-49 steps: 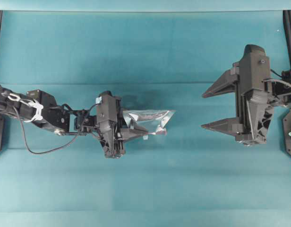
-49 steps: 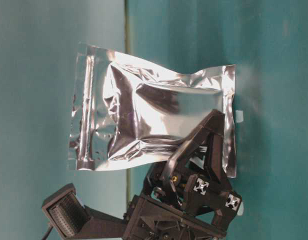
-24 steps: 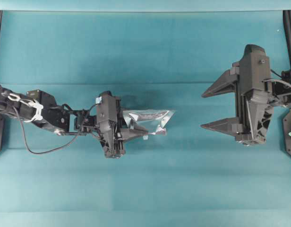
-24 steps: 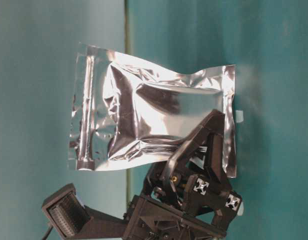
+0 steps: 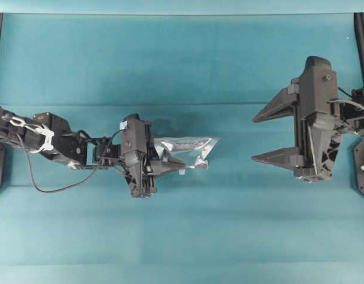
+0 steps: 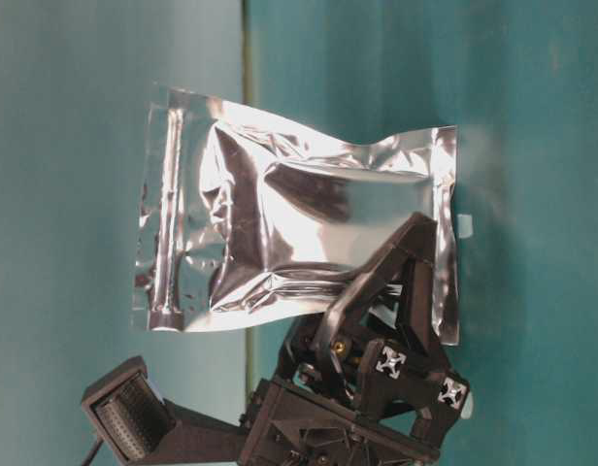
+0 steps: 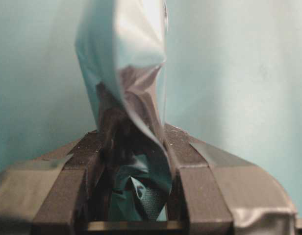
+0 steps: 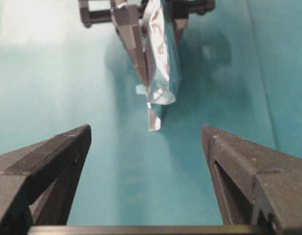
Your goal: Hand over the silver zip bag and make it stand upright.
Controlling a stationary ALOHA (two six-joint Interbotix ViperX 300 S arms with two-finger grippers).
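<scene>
We see the left gripper [image 5: 170, 168] clamped on the silver zip bag [image 5: 188, 151], its fingers [image 7: 87, 161] hiding the bag's lower edge. The crinkled, mirror-like foil juts toward three o'clock above the teal table [image 5: 182, 65]. The right gripper [image 5: 262, 135] waits well apart at three o'clock, level, jaws spread wide and empty.

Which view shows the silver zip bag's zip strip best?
The table-level view: the silver zip bag faces the camera, its zip strip plain along one edge. Overhead and both wrist views see the bag nearly edge-on, and the left pincer covers part of it.
</scene>
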